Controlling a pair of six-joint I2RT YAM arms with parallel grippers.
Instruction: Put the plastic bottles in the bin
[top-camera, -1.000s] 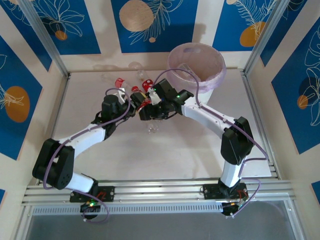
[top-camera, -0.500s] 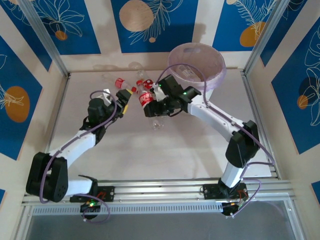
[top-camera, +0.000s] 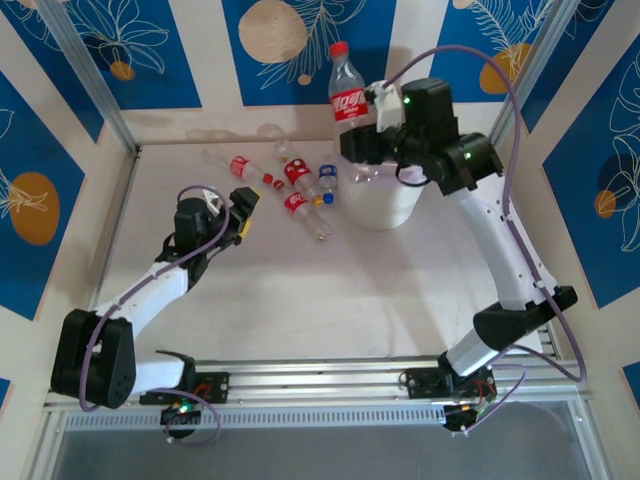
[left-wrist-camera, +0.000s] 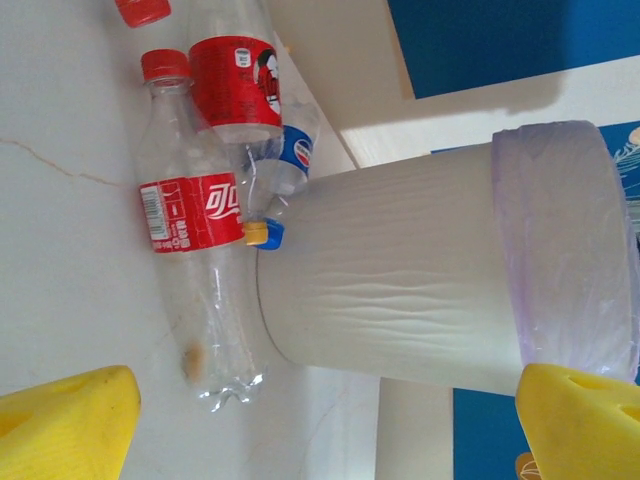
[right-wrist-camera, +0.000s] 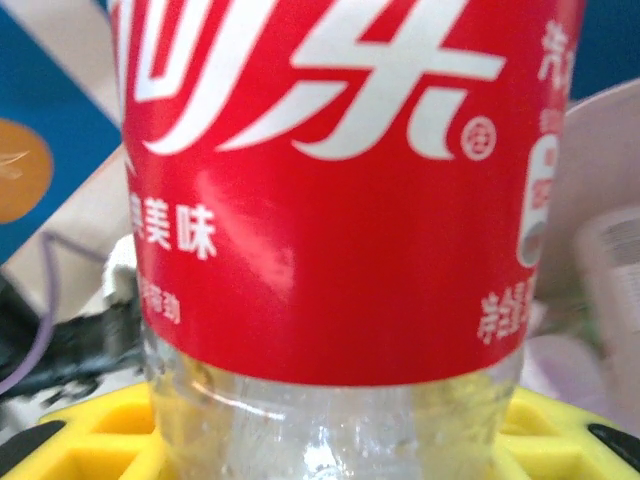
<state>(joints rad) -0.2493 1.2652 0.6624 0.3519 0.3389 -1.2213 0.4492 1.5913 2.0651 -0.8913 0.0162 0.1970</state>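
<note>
Clamps red-labelled bottle (top-camera: 347, 95) upright above bin (top-camera: 380, 208) in right gripper (top-camera: 362, 140) | hangs left gripper (top-camera: 243, 213) spread, empty | counts several bottles (top-camera: 297, 172) lying on table (top-camera: 330, 290) beside bin | reckons most work remains

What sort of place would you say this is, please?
Probably a robot test cell rather than a home: a white table enclosed by aluminium frame posts, blue printed backdrop panels around it, and a metal base rail.
</note>
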